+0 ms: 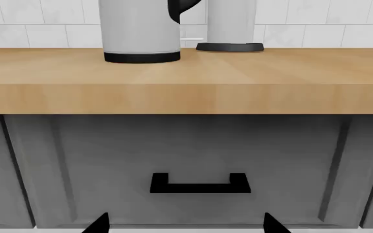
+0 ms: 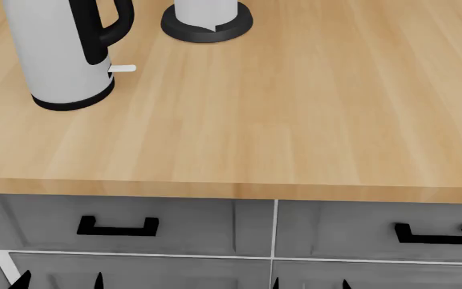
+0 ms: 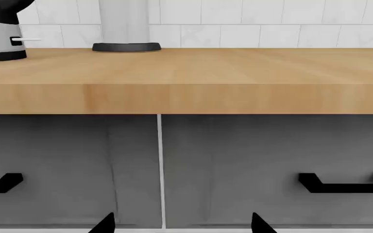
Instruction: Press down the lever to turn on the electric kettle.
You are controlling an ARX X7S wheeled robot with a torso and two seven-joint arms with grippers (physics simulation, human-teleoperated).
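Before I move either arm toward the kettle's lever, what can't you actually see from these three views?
- Electric kettle: lid and spout cut off by the top edge in every view.
- Lever: visible in head view, too small to tell whether it is up or down.
- Paper towel roll: only its lower part and stand show.
- Left tool and right tool: only fingertips show, against the cabinet front below the counter.

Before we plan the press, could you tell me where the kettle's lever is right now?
In the head view the lever is a small white tab low on the electric kettle, below its handle, pointing toward the paper towel stand to the kettle's right.
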